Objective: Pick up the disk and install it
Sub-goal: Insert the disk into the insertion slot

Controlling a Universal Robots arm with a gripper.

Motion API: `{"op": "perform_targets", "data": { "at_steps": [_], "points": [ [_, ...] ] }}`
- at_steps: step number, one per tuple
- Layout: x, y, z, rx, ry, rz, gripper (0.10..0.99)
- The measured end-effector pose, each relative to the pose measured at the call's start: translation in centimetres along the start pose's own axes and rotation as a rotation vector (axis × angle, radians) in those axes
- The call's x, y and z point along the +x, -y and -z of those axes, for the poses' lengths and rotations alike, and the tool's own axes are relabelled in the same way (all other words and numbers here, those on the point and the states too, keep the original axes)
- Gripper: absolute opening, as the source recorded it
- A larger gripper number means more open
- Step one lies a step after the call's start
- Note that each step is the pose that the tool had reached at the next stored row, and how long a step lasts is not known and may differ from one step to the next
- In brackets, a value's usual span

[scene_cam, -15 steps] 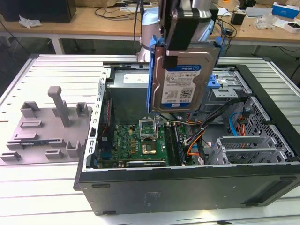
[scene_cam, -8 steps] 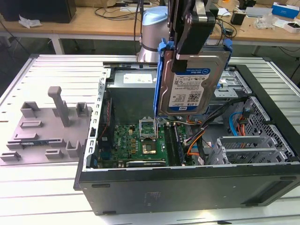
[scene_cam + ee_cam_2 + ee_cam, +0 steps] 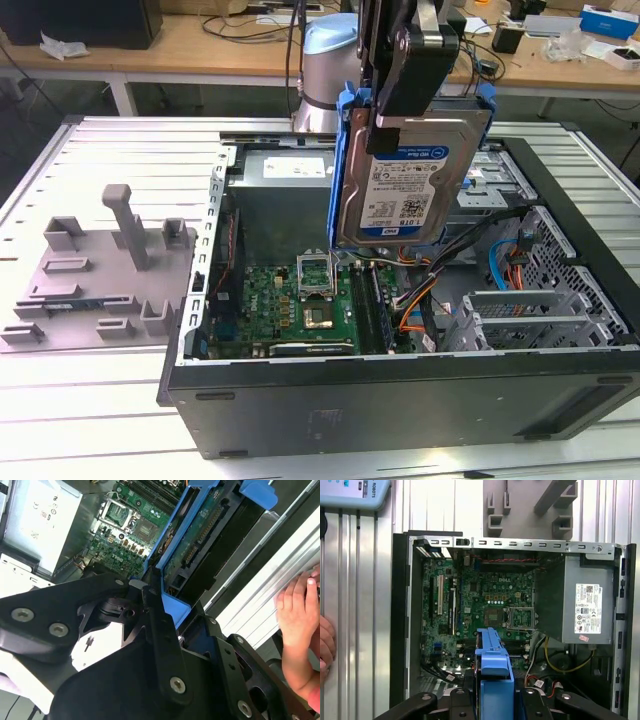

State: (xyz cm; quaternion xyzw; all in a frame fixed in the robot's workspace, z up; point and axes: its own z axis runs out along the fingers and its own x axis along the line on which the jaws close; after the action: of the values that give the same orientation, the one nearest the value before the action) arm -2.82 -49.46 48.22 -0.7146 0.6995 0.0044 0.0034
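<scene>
Disk's in the claw, hanging over the open case

Exterior view: the gripper (image 3: pixel 398 110) is pinched tight on the top edge of the disk (image 3: pixel 400 190), which hangs upright in the air, label to the camera, above the PC case (image 3: pixel 400 400) lying open on the bench (image 3: pixel 90 420). Below it are the motherboard (image 3: pixel 290 300) and a tangle of orange and blue cables (image 3: pixel 505 265) right beside the drive cage (image 3: pixel 520 320). A grey fixture plate (image 3: pixel 110 270) sits by the bench edge on the exterior view's left. Second wrist view: the gripper (image 3: pixel 167 607) clamps the disk's (image 3: pixel 200 545) blue bracket, green circuit side showing, and a person's hand (image 3: pixel 297 620) rests on the bench slats near the case. First wrist view: the bracket end of the disk (image 3: pixel 492 670) hovers over the motherboard (image 3: pixel 480 605), the power supply (image 3: pixel 587 610) fills one case corner, and the hand (image 3: pixel 326 645) is out on the slats, apart from the case
</scene>
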Motion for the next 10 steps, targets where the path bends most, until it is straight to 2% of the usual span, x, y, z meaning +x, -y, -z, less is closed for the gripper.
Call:
{"op": "perform_targets", "data": {
  "at_steps": [7,10],
  "points": [
    [0.0,0.0,-0.04,0.0,-0.0002,0.0,0.369],
    [0.49,0.13,-0.05,0.0,-0.0001,0.0,0.369]
  ]
}}
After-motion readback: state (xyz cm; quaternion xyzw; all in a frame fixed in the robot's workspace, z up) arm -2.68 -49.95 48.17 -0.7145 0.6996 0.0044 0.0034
